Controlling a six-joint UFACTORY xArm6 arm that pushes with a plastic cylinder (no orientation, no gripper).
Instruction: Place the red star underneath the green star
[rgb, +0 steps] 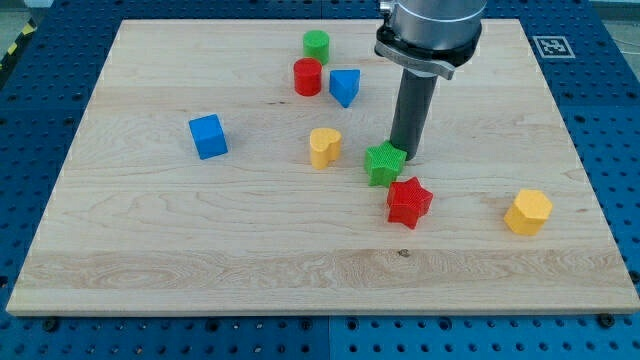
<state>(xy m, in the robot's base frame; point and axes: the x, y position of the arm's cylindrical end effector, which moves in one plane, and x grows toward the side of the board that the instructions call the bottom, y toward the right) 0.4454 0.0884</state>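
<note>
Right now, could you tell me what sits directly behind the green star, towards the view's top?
My tip stands right behind the green star, at its upper right edge. The rod hides the board just behind it. The red star lies below it, to the right.

Red star, green star, blue cube, pale wooden board.

Green cylinder, red cylinder, two blue blocks, yellow heart, yellow hexagon, wooden board
</note>
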